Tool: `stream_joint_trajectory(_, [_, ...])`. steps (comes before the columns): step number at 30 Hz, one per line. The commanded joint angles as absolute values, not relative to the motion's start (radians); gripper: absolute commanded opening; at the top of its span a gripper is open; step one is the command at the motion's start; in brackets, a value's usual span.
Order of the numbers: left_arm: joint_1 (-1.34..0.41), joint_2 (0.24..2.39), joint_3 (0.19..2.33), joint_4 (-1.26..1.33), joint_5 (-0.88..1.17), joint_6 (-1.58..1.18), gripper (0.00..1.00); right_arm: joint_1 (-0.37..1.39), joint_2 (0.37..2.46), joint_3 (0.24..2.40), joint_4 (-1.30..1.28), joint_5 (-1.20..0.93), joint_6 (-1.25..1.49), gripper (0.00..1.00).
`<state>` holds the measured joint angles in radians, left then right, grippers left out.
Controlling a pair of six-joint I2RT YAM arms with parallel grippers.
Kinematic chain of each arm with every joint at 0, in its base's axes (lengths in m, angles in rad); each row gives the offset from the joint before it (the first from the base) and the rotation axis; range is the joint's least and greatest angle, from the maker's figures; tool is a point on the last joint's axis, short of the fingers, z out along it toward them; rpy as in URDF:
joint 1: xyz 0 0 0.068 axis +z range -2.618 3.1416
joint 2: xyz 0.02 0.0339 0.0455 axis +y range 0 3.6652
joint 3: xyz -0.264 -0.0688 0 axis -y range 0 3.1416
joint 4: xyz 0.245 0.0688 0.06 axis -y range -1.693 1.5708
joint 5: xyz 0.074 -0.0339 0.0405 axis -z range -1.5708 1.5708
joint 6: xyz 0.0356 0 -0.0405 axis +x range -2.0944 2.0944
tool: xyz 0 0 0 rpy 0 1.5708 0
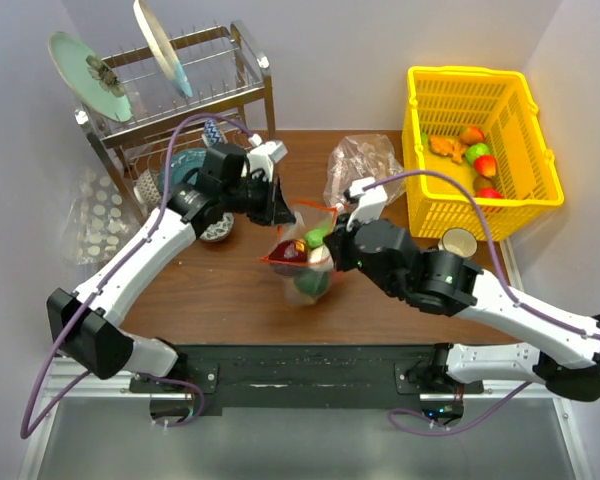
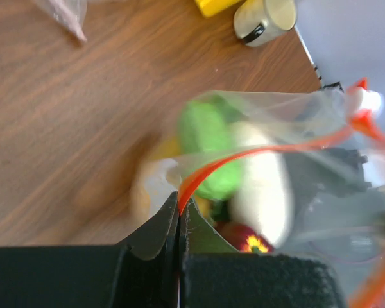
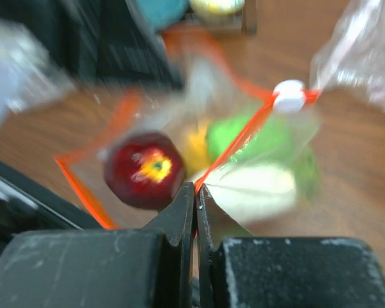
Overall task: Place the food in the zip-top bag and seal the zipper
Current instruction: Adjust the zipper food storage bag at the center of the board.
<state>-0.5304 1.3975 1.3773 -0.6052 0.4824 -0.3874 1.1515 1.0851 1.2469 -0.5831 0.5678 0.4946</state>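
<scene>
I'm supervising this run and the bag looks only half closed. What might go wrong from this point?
1. The left gripper and right gripper each pinch only the thin zipper. The loaded zip-top bag may slip out of that narrow hold.
2. The mouth gapes open in the right wrist view, so the red apple near the opening could roll out if the bag tilts.
</scene>
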Motion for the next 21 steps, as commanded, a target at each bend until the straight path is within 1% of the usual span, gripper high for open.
stream_joint_trajectory(1, [-0.534, 1.338, 1.264, -0.519, 0.495, -0.341, 0.00, 1.152, 1.057, 1.338, -0.555, 0.705, 0.445, 0.00])
stream_joint_trajectory(3, [-0.534, 1.316, 1.258, -0.515, 0.492, -0.327, 0.00, 1.150, 1.065, 1.298, -0.554, 0.748, 0.465, 0.00])
stream_joint_trajectory(8, [-0.534, 1.261, 1.293, -0.554, 0.505, -0.282, 0.00, 1.150, 1.092, 1.224, -0.578, 0.752, 0.543, 0.00])
stream_joint_trajectory(14, [-0.572, 1.238, 1.241, -0.588, 0.545, -0.258, 0.00, 1.150, 1.068, 1.085, -0.505, 0.617, 0.682, 0.00])
stream_joint_trajectory(19, [-0.712, 1.203, 1.186, -0.563, 0.463, -0.256, 0.00, 1.152, 1.065, 0.993, -0.379, 0.464, 0.735, 0.00])
stream_joint_trajectory(21, [-0.764, 1.186, 1.148, -0.545, 0.433, -0.264, 0.00, 1.152, 1.071, 0.965, -0.345, 0.440, 0.764, 0.00])
